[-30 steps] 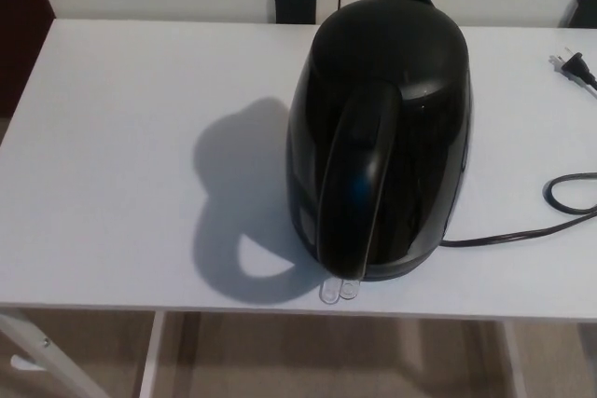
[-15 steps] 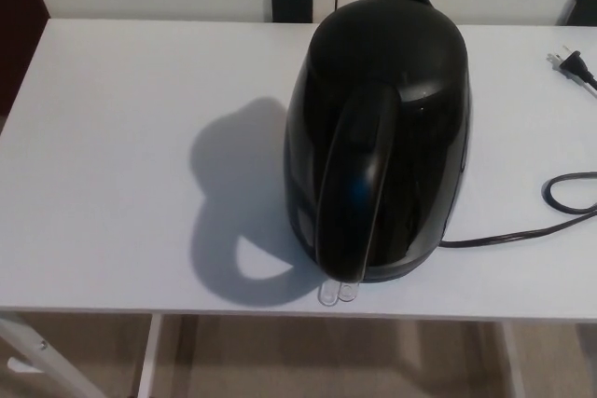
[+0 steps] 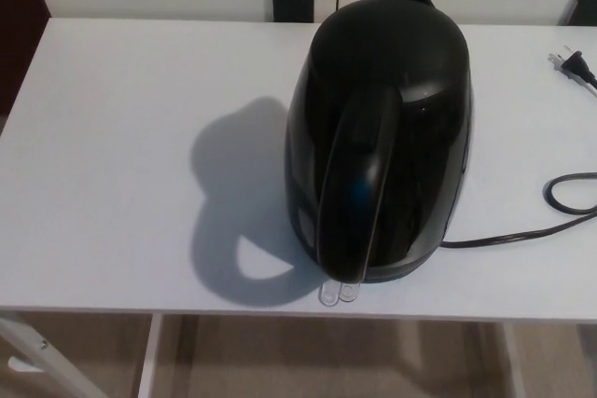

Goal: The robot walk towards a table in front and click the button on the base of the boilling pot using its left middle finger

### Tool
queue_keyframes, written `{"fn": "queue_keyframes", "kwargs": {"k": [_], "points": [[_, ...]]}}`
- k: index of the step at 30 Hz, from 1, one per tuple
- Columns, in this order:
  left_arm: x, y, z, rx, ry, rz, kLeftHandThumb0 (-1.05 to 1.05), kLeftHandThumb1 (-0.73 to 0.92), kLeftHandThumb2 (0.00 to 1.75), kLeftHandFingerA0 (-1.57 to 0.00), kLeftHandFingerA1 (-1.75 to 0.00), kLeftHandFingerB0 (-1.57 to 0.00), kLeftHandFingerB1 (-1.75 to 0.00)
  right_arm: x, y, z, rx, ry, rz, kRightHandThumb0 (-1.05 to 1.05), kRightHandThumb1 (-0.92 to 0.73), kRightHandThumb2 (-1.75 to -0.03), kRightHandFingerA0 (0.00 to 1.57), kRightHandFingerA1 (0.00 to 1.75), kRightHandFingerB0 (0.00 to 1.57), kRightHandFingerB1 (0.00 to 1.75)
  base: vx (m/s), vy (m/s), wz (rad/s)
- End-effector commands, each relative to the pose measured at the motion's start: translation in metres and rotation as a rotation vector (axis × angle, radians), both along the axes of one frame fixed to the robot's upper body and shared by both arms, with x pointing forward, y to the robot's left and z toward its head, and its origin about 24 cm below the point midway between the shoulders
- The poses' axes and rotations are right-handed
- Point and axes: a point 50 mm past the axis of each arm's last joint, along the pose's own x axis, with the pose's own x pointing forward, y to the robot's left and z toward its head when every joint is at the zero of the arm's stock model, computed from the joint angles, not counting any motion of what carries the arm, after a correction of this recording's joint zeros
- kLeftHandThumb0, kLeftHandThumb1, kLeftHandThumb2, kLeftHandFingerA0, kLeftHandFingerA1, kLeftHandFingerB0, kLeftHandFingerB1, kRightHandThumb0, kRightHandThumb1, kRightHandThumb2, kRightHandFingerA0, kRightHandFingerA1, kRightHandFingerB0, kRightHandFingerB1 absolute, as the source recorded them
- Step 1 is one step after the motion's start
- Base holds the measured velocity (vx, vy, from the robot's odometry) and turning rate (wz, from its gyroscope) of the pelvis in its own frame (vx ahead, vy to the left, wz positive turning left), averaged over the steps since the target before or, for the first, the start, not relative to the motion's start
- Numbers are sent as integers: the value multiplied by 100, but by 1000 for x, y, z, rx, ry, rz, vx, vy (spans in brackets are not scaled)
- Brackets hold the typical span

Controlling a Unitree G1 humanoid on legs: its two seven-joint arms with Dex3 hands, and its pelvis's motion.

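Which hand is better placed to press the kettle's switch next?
Neither hand is in view. I'd pick left: the clear switch sticks out below the handle at the near edge, with bare table on that side and the cord on the right.

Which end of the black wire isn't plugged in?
The far end with the plug, lying loose by the table's right edge. The other end of the cord runs to the kettle.

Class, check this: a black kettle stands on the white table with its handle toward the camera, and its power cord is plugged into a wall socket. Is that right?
Not quite. The black kettle does stand on the white table with its handle toward the camera, but the head view shows the cord unplugged: its plug lies loose on the tabletop.
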Motion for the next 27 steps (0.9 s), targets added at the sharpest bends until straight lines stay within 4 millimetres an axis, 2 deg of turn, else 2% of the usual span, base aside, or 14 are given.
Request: {"fn": "queue_keyframes", "kwargs": {"k": [1, 27], "points": [[-10, 19, -5, -155, 64, 309, -63, 50, 78, -21, -42, -14, -39, -7, -10, 0, -36, 27, -5, 13, -79, -121, 23, 57, 21, 57, 0, 0, 0], [-10, 12, -9, -137, 87, 262, -61, 48, 77, -26, -44, -16, -39, -6, -10, -1, -51, 22, 12, 13, -78, -120, 24, 58, 22, 58, 0, 0, 0]]}}
